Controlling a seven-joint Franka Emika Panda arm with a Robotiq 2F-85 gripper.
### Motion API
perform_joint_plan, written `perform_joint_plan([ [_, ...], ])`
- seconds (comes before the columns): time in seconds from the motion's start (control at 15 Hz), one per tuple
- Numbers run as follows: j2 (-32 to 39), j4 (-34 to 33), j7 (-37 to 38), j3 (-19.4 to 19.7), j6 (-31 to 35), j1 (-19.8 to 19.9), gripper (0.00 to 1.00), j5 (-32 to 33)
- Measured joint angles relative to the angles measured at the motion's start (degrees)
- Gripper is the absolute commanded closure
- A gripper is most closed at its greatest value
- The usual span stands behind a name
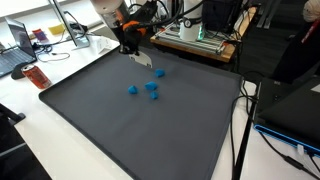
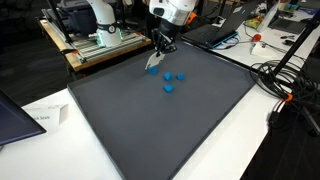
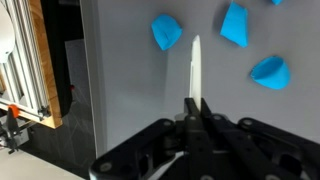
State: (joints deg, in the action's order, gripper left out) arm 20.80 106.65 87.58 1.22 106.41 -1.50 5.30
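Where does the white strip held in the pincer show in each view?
In an exterior view: white strip upper centre, up-left of the blue pieces.
In an exterior view: strip upper centre, just above the blue pieces.
Wrist view: strip centre, poking from the shut pincer.
Shared landmark: the blue pieces.

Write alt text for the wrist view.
At the bottom edge, the black pincer is shut on a thin white strip that sticks out over a dark grey mat. Four blue lumps lie beyond, none touching the strip.
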Motion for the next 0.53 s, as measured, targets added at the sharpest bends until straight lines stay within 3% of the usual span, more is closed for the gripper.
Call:
perform_joint_plan([
  [0.53, -1.7, 6.3, -9.4, 0.6, 11.3, 0.1, 0.99, -2.6],
])
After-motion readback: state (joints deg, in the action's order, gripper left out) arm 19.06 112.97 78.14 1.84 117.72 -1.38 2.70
